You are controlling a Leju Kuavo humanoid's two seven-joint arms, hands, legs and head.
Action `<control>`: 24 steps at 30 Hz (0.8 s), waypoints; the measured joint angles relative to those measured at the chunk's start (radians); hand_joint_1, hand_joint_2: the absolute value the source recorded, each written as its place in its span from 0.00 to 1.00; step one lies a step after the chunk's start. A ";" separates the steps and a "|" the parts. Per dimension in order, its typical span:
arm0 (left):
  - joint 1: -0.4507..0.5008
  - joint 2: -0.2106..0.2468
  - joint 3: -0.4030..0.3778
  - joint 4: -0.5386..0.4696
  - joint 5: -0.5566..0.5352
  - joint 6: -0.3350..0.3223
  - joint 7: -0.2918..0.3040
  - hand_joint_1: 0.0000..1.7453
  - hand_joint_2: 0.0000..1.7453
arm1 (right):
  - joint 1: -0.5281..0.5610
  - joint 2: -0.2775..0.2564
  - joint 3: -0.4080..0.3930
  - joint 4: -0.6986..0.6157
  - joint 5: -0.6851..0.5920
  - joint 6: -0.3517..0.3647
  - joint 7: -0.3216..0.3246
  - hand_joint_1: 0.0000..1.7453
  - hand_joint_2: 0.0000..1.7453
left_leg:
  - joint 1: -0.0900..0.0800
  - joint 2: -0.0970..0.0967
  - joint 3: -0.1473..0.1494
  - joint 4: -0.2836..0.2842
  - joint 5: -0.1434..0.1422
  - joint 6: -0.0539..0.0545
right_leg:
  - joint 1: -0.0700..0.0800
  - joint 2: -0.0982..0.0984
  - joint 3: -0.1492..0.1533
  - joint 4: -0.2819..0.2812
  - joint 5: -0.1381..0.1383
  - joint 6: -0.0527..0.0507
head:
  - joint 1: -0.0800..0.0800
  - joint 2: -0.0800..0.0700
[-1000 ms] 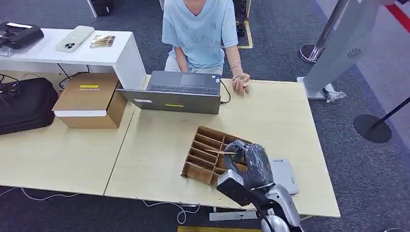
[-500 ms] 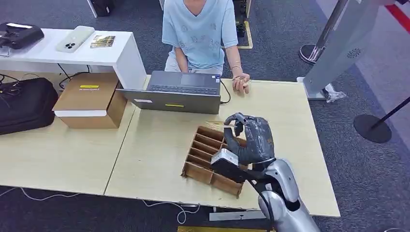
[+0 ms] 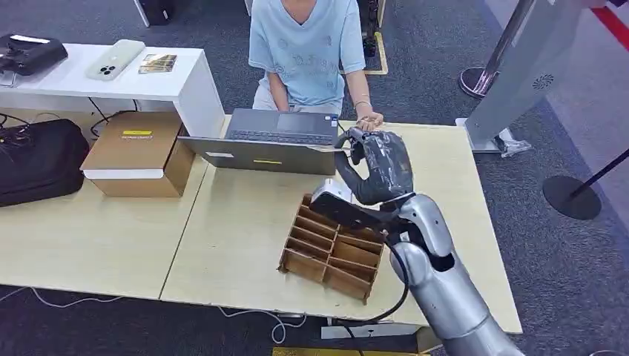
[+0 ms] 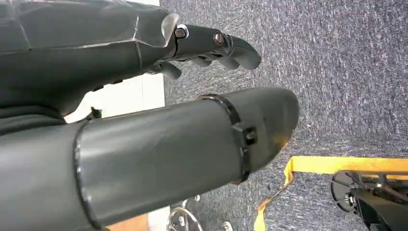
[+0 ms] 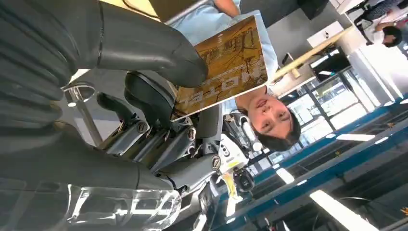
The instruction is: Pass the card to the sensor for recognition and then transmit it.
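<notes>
Down at the robot's left side, over grey carpet: left robot hand hanging, fingers apart from the thumb, nothing in it.

On the table, nearest: brown divided tray, with the silver right arm reaching across its far corner.

Past the tray: right robot hand raised above the table, clamped on the card, thumb on one face and fingers behind the other. Held up beside the near right corner of the laptop, clear of the table.

Just beyond: a person's hand resting on the far table edge, near the fingertips but not touching them. Behind that, the person, seated and facing the robot.

Step in hand, as judged: the handing-over, not the sensor pass, since the card sits high and out toward the person. No telling from here whether recognition is done.

Next move, likely: carry the card the short way to the waiting hand, keep it level and edge-first, then loosen the pinch only once taken. Needs care around the laptop corner and its cable close by.

Look of the card: thin, flat, rectangular, golden-brown, printed with a dark map-like pattern and the word HOTEL in large letters. Stiff by the look of it, unbent in the pinch, more than half of it sticking out past the fingers.
</notes>
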 joint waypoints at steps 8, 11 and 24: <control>-0.001 0.000 0.000 0.000 0.000 -0.002 0.000 0.00 0.00 | -0.145 0.028 0.006 0.154 -0.022 0.031 0.011 1.00 1.00 | 0.000 0.000 0.000 0.000 0.000 0.000 | 0.000 0.000 0.000 0.000 0.000 0.000 | 0.000 0.000; -0.001 0.001 0.000 0.000 0.000 -0.001 0.002 0.00 0.00 | -0.207 0.039 0.008 0.228 -0.022 0.042 0.022 1.00 1.00 | 0.000 0.000 0.000 0.000 0.000 0.000 | 0.000 0.000 0.000 0.000 0.000 0.000 | 0.000 0.000; -0.004 0.003 0.000 0.000 0.000 -0.001 0.006 0.00 0.00 | -0.466 0.095 0.018 0.569 -0.050 0.084 0.029 1.00 1.00 | 0.000 0.000 0.000 0.001 0.001 0.000 | 0.000 0.000 0.000 0.000 0.001 0.000 | 0.000 0.000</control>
